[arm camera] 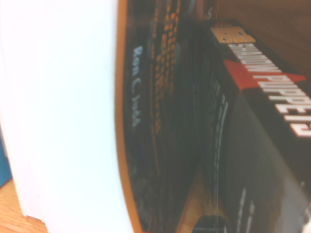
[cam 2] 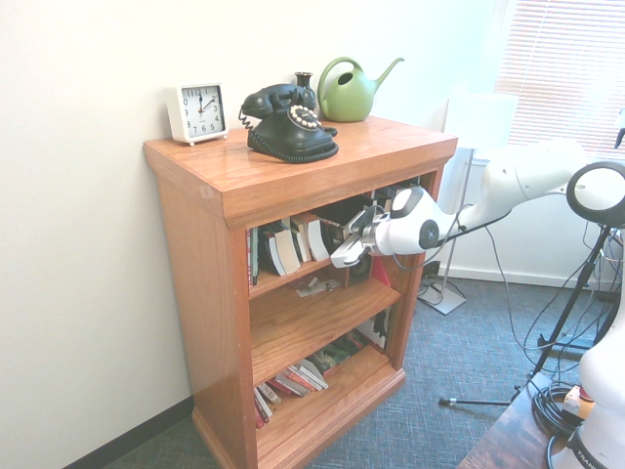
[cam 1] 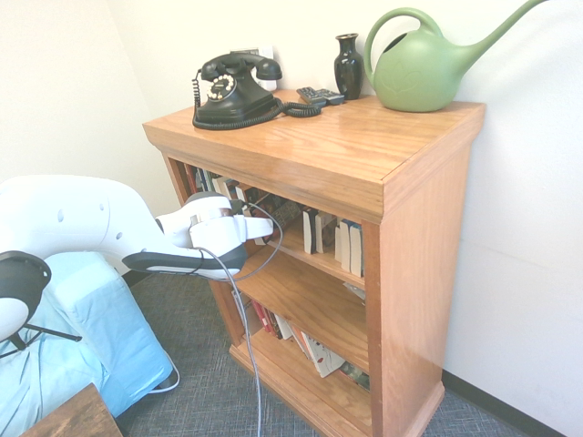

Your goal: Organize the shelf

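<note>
Grey carpet (cam 2: 459, 391), open floor before the shelf (cam 2: 293, 293), which stands against a white wall (cam 2: 78, 244). Gripper (cam 2: 344, 256) at top shelf's front edge, fingers nearly closed. Beyond: leaning books (cam 2: 293, 244). On top: telephone (cam 2: 288, 122), clock (cam 2: 198, 111), watering can (cam 2: 350, 91).

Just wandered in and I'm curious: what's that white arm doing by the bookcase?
The white robot arm's hand is reaching into the top compartment of the honey-coloured wooden shelf, among the books standing there. Whether it grips one cannot be told. Close up, its camera shows dark book spines. A black rotary telephone and green watering can sit on top.
</note>
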{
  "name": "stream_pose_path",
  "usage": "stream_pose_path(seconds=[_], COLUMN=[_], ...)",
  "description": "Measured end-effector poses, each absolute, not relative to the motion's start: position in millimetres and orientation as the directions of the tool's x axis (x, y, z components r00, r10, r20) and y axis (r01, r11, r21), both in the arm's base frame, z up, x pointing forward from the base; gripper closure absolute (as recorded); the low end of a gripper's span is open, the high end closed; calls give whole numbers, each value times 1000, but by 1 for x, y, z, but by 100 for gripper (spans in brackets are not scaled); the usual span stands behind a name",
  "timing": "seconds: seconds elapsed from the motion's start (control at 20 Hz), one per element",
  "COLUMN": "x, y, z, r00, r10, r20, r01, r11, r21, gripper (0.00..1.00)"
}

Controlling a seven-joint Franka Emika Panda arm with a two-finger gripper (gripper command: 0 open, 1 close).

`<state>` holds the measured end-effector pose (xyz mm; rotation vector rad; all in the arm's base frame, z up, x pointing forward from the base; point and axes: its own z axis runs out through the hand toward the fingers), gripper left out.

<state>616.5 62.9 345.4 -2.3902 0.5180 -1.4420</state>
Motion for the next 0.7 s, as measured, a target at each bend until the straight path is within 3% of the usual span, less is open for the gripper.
stream_pose_path(seconds=[0.7], x=[615], y=[62], z=[337], r00=[443], r10=[-455], r20=[773], r01=[-157], r11=[-888], r21=[-433], gripper=[0])
